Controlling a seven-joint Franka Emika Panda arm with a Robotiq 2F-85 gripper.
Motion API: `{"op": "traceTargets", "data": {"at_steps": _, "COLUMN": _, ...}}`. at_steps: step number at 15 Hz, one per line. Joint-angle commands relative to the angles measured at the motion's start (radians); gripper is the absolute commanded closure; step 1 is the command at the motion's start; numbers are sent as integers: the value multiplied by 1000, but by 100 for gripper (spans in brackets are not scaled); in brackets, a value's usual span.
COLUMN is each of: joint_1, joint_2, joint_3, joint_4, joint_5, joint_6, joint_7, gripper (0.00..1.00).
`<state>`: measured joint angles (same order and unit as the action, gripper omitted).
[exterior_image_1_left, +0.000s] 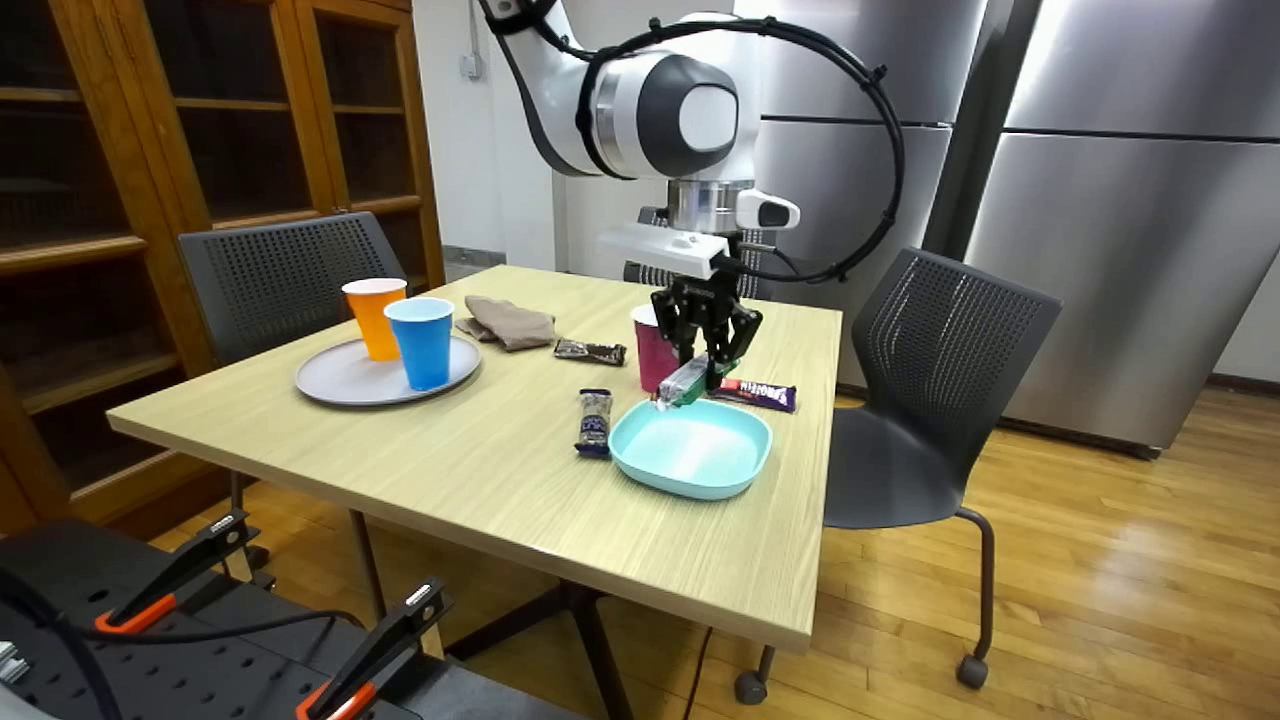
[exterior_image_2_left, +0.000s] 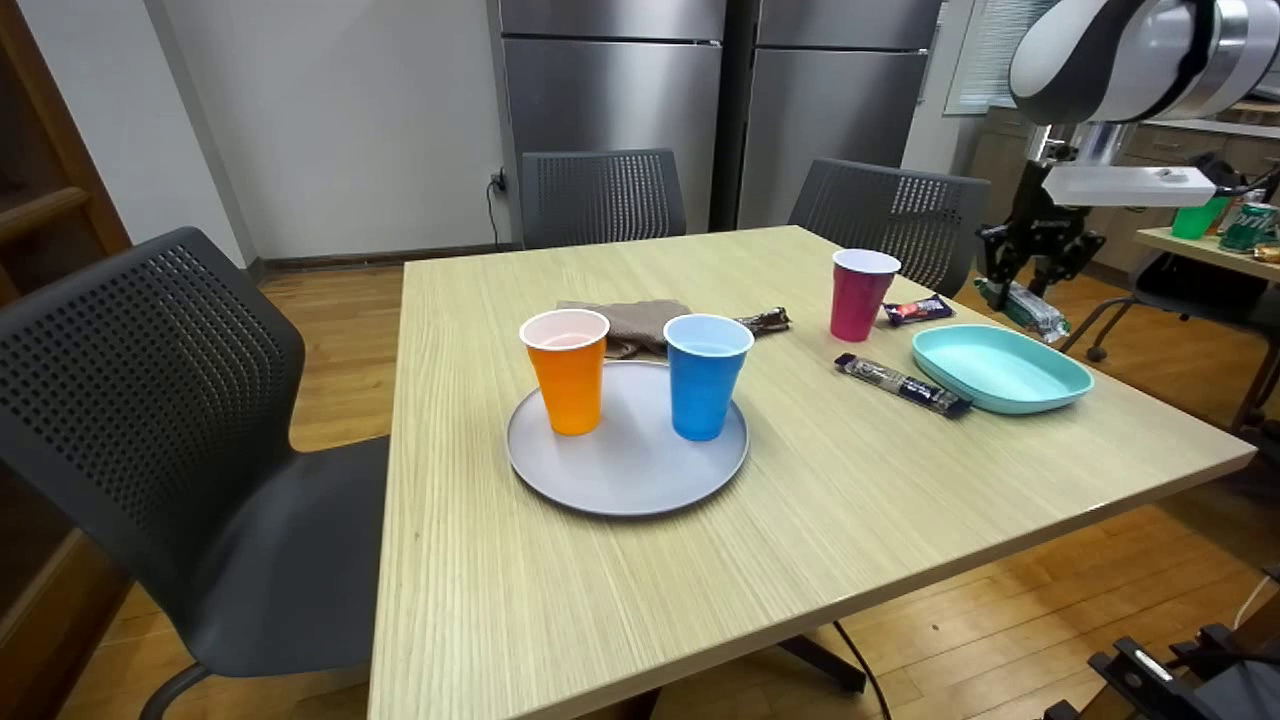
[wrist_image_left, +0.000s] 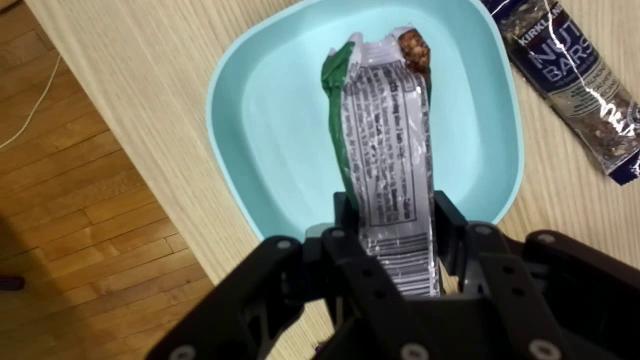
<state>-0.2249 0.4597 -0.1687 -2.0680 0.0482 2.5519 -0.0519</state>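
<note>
While jaws stand half-spread, they grip a bar (wrist_image_left: 387, 145).

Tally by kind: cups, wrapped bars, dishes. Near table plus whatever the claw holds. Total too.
Cups: 3 (orange cup, blue cup, dark pink cup)
Wrapped bars: 4 (green-and-silver bar in the claw; nut bar, purple bar, dark brown bar on the table)
Dishes: 2 (gray plate, teal dish)
Total: 9

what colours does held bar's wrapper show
The bar wrapper shows green, silvery white and brown, clearest in wrist view.
</note>
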Motion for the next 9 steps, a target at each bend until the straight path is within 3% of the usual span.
{"op": "traceTargets", "data": {"at_steps": 1, "joint_1": -10, "joint_2": 48, "joint_3": -7, "joint_4": 72, "joint_5": -10, "joint_6": -46, "joint_7": 5, "gripper": 84}}
{"op": "traceTargets", "data": {"at_steps": 9, "joint_1": -45, "joint_2": 169, "joint_3": -8, "joint_4": 163, "joint_5": 17, "joint_6": -45, "joint_7": 23, "gripper": 84}}
